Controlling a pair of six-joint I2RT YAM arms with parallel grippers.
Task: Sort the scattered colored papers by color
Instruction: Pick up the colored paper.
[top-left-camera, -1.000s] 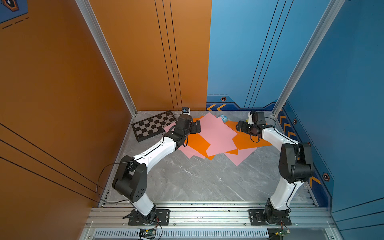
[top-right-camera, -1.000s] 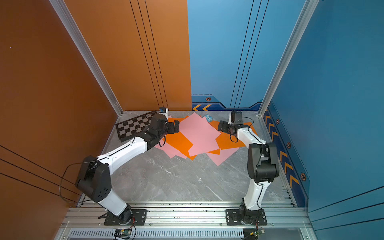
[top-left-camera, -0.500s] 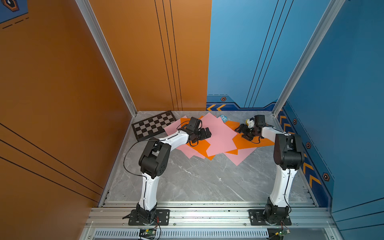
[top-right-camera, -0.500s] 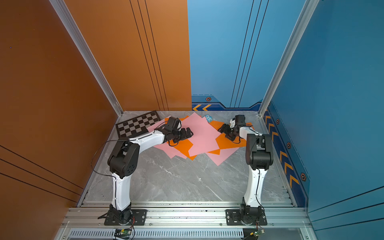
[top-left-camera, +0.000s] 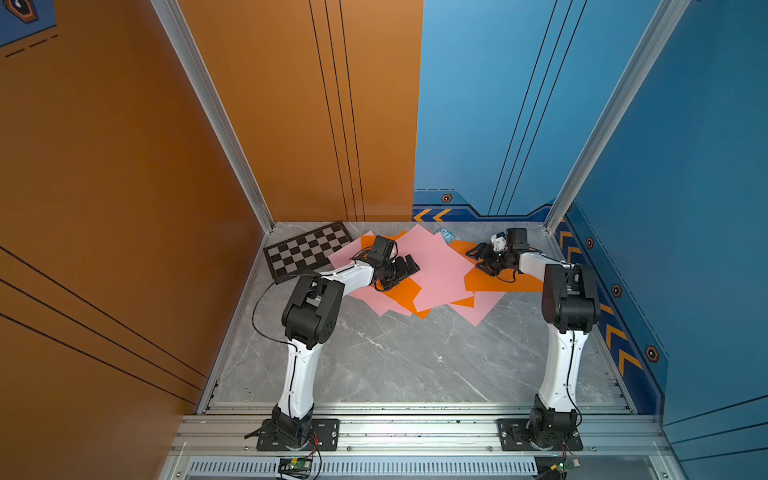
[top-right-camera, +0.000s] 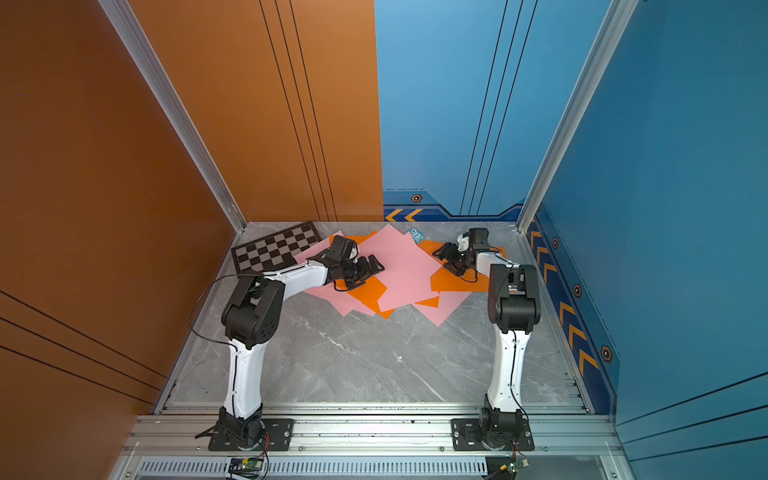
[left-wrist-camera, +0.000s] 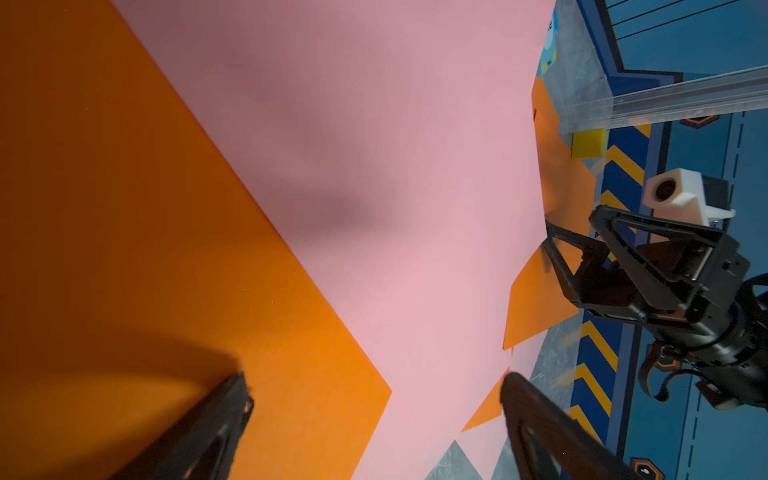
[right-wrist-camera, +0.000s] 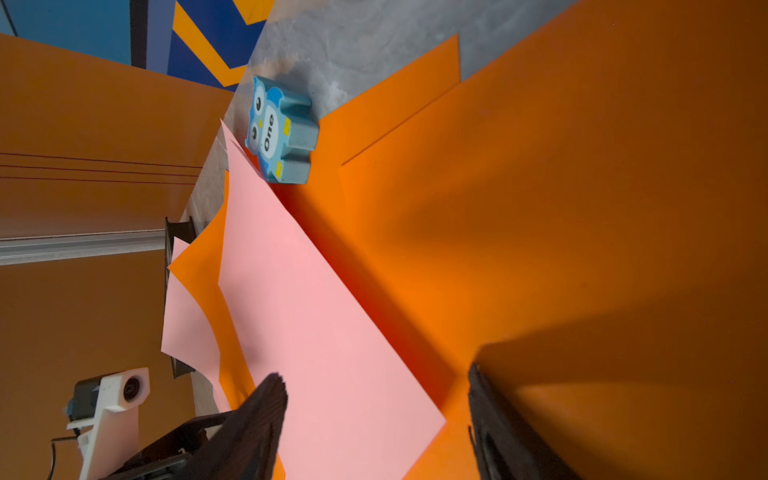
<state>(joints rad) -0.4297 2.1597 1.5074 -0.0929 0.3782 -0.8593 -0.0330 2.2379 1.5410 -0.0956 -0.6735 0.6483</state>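
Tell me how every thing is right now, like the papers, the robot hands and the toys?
pink papers: mixed with orange in one overlapping pile, unsorted.
orange papers: partly buried under pink sheets.
left hand: open, empty, low over the pile.
right hand: open, straddling a pink sheet's corner.
checkered board: flat beside the pile.
blue owl toy: lying at the pile's far edge.
yellow cube: sitting by the corner post.

Orange panels (top-left-camera: 104, 166) close off the left side and half the back, and blue panels (top-left-camera: 685, 166) take the rest. Slanted aluminium posts (top-left-camera: 219, 120) mark the corners. The floor (top-left-camera: 415, 357) is grey and marble-patterned, evenly lit. A dark-blue skirting (top-left-camera: 614, 335) with orange chevrons runs under the blue walls, and an aluminium rail (top-left-camera: 415, 432) edges the front.
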